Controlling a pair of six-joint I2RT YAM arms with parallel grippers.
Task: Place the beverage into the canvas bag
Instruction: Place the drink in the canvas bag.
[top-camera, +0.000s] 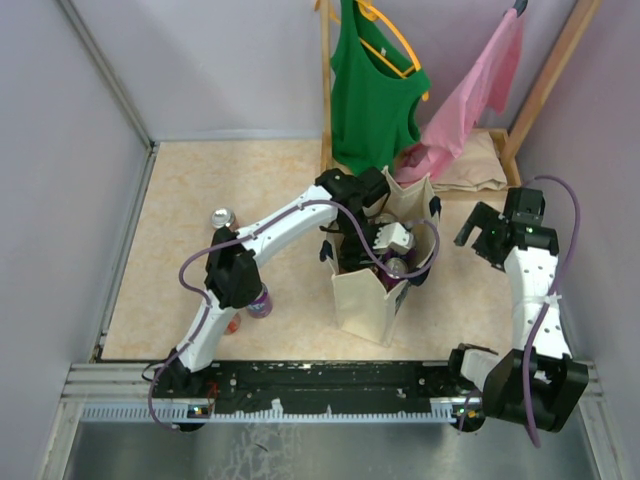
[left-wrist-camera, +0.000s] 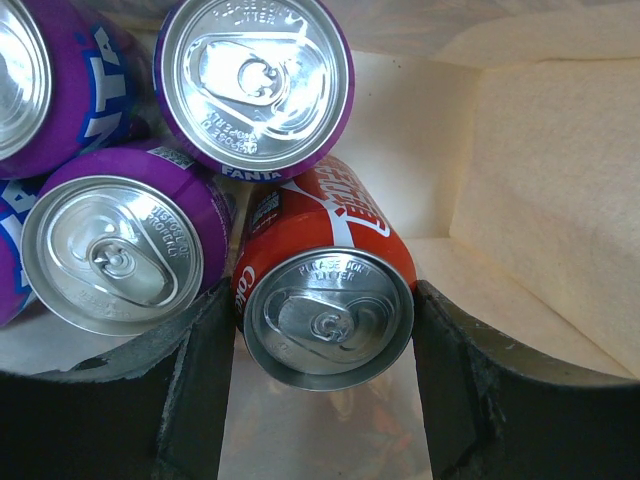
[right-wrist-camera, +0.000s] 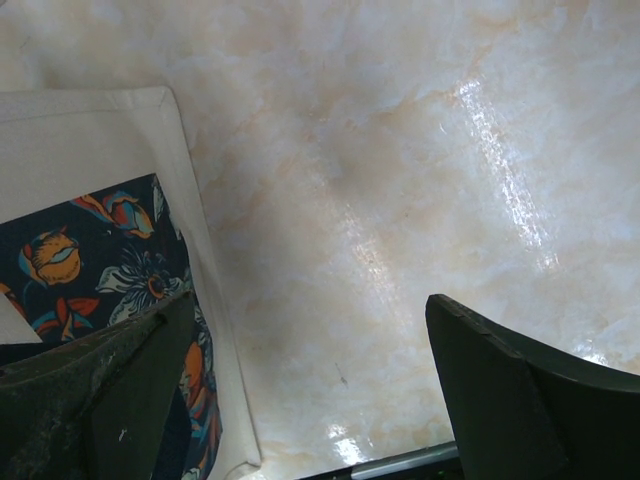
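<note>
The cream canvas bag (top-camera: 365, 300) stands open mid-table, and my left arm reaches down into it. In the left wrist view my left gripper (left-wrist-camera: 325, 305) is inside the bag (left-wrist-camera: 540, 180), shut on an upright red Coke can (left-wrist-camera: 325, 285) with both fingers against its sides. Four purple Fanta cans (left-wrist-camera: 255, 85) (left-wrist-camera: 120, 245) (left-wrist-camera: 30, 80) stand packed beside it. Whether the Coke can rests on the bag's bottom I cannot tell. My right gripper (top-camera: 490, 235) hangs open and empty to the right of the bag. In the right wrist view this gripper (right-wrist-camera: 310, 400) is over bare table, the bag's floral panel (right-wrist-camera: 100, 250) at its left.
Left of the bag on the table are a silver-topped can (top-camera: 222, 218), a purple can (top-camera: 258, 300) and a reddish can (top-camera: 233, 322), partly under my left arm. A green tank top (top-camera: 372, 90) and pink garment (top-camera: 470, 95) hang from a wooden rack (top-camera: 325, 80) behind.
</note>
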